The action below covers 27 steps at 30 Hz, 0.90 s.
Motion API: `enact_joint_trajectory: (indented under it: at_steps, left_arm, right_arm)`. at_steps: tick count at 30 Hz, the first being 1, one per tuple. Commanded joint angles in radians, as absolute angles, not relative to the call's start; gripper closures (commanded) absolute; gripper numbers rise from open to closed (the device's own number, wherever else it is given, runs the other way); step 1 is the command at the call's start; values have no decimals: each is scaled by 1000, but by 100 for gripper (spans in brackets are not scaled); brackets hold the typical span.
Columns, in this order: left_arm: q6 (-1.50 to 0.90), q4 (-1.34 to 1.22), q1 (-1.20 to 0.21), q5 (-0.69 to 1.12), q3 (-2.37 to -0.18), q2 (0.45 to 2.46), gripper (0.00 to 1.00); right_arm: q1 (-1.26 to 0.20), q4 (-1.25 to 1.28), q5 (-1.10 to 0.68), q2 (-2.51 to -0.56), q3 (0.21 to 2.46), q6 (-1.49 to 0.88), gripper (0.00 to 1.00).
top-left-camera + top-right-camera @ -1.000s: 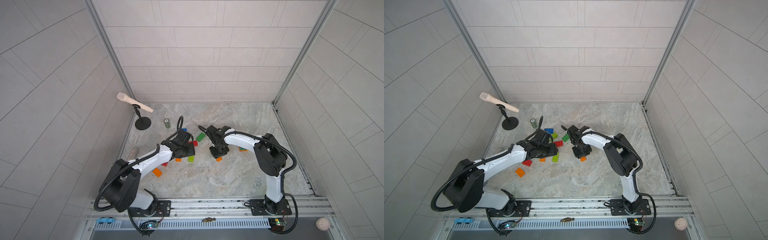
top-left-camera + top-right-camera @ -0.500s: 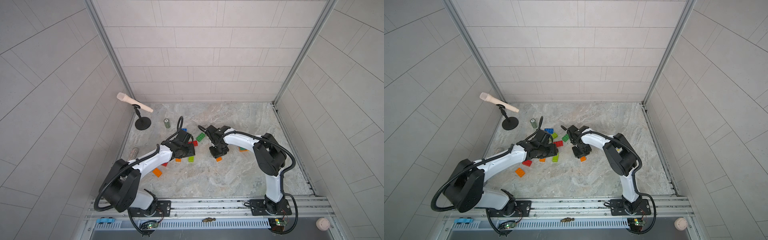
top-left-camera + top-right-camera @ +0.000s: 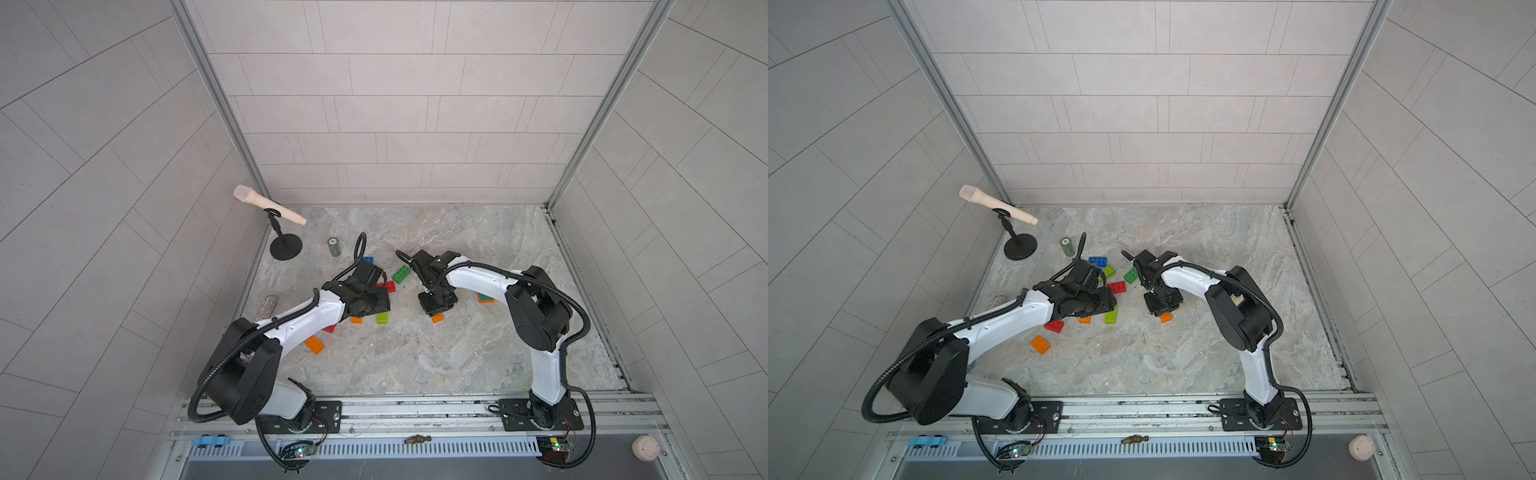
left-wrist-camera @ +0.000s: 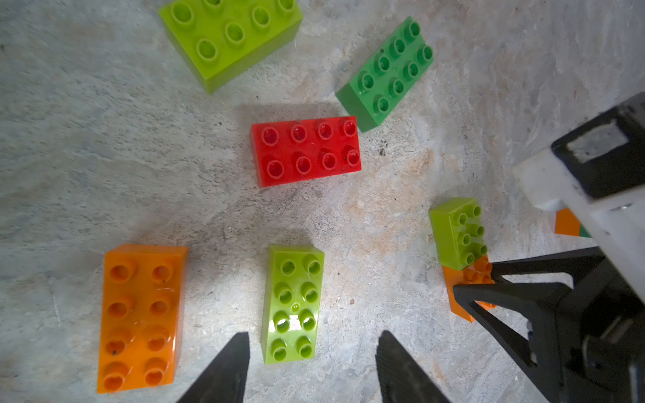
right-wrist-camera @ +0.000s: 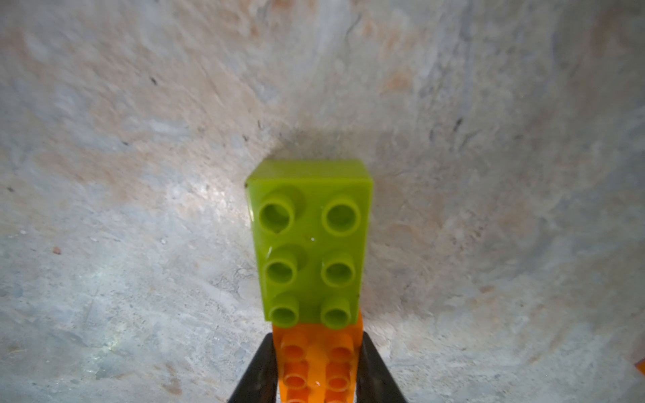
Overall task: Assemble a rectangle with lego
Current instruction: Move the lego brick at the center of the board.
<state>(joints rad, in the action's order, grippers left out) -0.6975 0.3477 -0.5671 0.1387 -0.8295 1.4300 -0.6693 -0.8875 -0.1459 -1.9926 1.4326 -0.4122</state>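
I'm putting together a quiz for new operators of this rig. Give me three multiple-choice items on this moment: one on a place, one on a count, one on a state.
1. Where does the lime brick nearest the right tool sit?
A. On the orange brick in that tool
B. On a blue brick
C. On a yellow brick

2. How many red bricks show in the left wrist view?
A. None
B. One
C. Three

3. How is the left tool?
A. Shut on a red brick
B. Shut on a yellow brick
C. Open, holding nothing

Answers:
1 A: the right wrist view shows it stacked on the clamped orange one.
2 B: only a single red brick lies there.
3 C: its fingers stand apart, with gaps either side of a loose lime brick.
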Motion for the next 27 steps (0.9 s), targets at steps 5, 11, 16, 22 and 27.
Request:
enact_joint_trajectory:
  at_steps: [5, 11, 16, 22, 27]
  left_arm:
    - [-683, 340, -563, 136, -813, 1430, 37]
    - [-683, 339, -564, 137, -810, 1425, 37]
    - [-683, 339, -563, 138, -812, 1425, 37]
    - [-680, 339, -564, 134, -816, 1419, 37]
    - [-666, 349, -563, 125, -829, 1409, 37]
  right_arm:
    - [-672, -876, -133, -2032, 1444, -426, 66]
    - [-672, -878, -130, -2036, 1443, -426, 65]
    - [-673, -879, -135, -2028, 1448, -428, 56]
    - [-671, -882, -158, -1984, 1448, -426, 41]
    - [-659, -912, -150, -1911, 1465, -418, 32]
